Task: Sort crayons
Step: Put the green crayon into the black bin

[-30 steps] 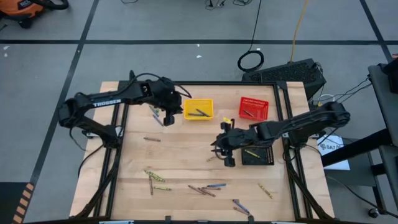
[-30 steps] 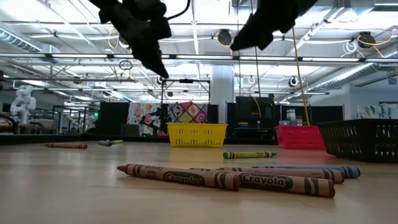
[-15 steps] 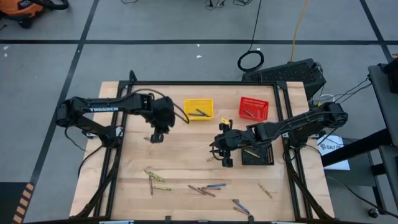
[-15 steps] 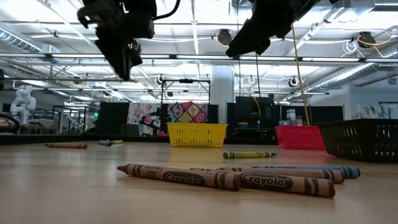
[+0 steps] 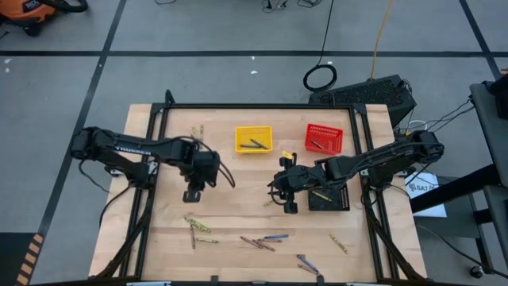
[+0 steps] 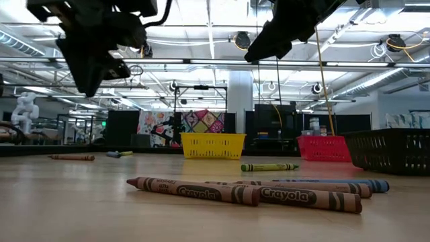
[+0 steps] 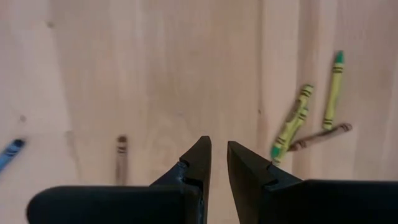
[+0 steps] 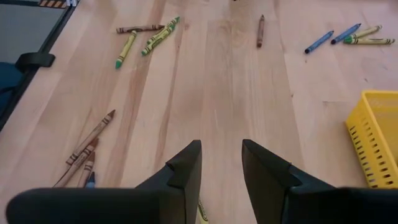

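wooden table (image 5: 238,206), scattered crayons (image 5: 258,242), baskets (image 5: 253,140)

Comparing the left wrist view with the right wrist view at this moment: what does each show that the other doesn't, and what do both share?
Only the left wrist view: the left gripper, its fingers slightly apart with nothing between them, over bare wood.

Only the right wrist view: the right gripper, open and empty, a corner of the yellow basket, a group of brown crayons lying together, and the table's dark frame.

Both: the wooden table and the cluster of yellow-green crayons with one brown crayon beside it.
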`<state>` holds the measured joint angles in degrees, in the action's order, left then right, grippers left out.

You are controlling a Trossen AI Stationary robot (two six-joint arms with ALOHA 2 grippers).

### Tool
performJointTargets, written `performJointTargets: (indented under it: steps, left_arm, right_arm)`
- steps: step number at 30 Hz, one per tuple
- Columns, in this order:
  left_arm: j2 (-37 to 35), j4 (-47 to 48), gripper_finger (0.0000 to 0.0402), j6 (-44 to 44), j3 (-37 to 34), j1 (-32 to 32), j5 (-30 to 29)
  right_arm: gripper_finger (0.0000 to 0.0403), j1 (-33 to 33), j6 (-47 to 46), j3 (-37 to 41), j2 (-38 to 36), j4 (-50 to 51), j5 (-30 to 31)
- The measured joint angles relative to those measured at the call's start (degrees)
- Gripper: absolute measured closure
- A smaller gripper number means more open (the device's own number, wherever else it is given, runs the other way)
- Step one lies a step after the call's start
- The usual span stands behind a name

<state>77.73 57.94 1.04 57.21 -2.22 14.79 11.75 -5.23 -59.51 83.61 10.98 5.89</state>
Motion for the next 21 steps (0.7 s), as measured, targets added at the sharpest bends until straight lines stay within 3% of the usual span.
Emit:
performJointTargets:
  steps: [5, 21]
  left_arm:
    - [0.0, -0.66, 0.0345, 0.48, 0.0, -4.6, 0.01]
    - [0.0, -6.49, 0.0345, 14.55, 0.0, -16.7, -0.17]
  right_arm:
    - [0.03, 0.0, 1.79, 0.0, 0.0, 0.0, 0.01]
    - [0.03, -0.13, 3.36, 0.0, 0.0, -1.33, 0.28]
